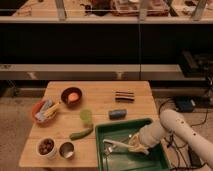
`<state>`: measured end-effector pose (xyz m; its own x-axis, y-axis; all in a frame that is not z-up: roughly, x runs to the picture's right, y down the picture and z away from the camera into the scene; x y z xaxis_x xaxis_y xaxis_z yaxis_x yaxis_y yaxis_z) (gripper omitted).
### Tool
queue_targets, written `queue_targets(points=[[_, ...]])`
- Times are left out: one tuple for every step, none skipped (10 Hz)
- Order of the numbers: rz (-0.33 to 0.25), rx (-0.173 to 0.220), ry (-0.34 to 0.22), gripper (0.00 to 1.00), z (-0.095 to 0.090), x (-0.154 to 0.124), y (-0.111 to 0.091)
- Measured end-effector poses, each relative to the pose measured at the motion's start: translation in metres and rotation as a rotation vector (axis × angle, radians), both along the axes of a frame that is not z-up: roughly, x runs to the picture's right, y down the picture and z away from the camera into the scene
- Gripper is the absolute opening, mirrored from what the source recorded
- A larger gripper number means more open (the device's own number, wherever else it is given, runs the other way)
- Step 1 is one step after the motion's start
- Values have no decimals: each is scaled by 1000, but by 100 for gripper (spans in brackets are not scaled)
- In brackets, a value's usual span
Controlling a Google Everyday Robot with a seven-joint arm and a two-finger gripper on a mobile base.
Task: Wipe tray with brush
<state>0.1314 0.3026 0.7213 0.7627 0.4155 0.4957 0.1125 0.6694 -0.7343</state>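
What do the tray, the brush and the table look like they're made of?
The tray looks like plastic: even dark green with a molded raised rim. The brush is whitish and slim, perhaps plastic, though that is hard to tell. The table looks like wood: pale planks with visible seams. The gripper is inside the tray, at the brush's right end.

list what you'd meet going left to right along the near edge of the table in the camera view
white cup → metal cup → green vegetable → tray, holding the brush, then the gripper over it
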Motion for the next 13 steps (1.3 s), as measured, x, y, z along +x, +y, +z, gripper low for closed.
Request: queue_targets(points=[[-7,-5,-14,0,-10,-12,7],[-11,-4,-26,0,-16,-19,7],[-17,3,-46,0,-19,-29,3],[-23,12,-73,0,-18,-44,-4],[-28,16,-91,0,-17,-54,-8],[-33,16,-109,0,-15,-62,-11],[-42,13,-138,0,-11,-79,-15],[-49,10,-151,0,-8,-88,-16],[-57,9,-161,0,-3,-95,-19],[-66,12,-159,0,4,-97,-23],[-78,22,-151,0,15,-96,-28],[-83,27,-144,0,24,-93,-32],[-77,32,-124,0,35,-85,-38]])
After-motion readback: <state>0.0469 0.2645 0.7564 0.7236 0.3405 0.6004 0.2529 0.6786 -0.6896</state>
